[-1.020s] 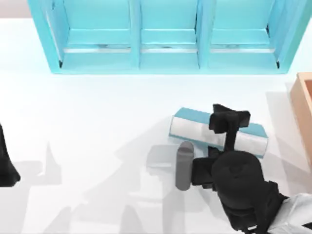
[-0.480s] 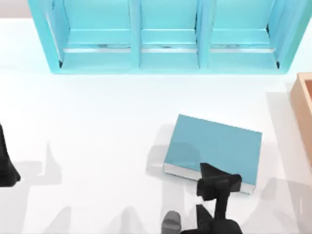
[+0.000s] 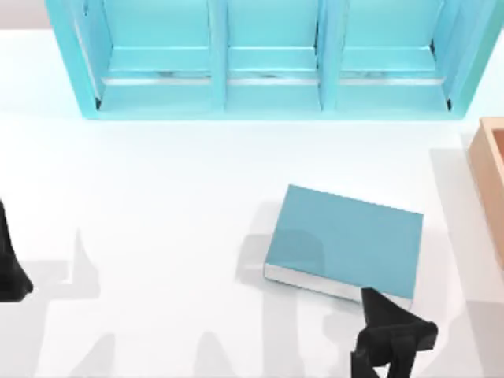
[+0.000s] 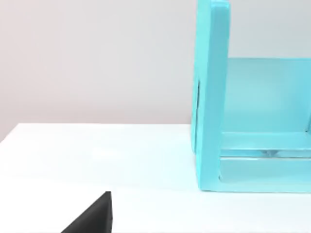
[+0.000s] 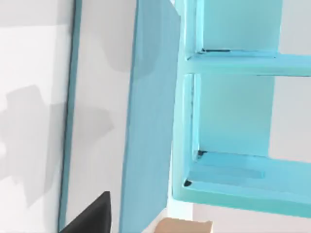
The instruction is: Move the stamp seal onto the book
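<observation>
The teal-blue book point(image 3: 346, 240) lies flat on the white table right of centre, cover up, white page edges facing the front. In the right wrist view its cover point(image 5: 148, 121) runs close past the camera. My right gripper point(image 3: 392, 335) hovers at the table's front edge, just off the book's front right corner and apart from it. Nothing shows in its grasp. The stamp seal is out of view. My left arm point(image 3: 9, 268) is parked at the far left edge.
A turquoise shelf unit point(image 3: 268, 87) with three compartments spans the back of the table; its end wall point(image 4: 214, 97) rises in the left wrist view. A tan wooden box point(image 3: 490, 181) stands at the right edge, close to the book.
One second ago the book stood on edge under my right gripper; it now lies flat. The right arm has pulled back toward the front edge and to the right. The left arm has not moved.
</observation>
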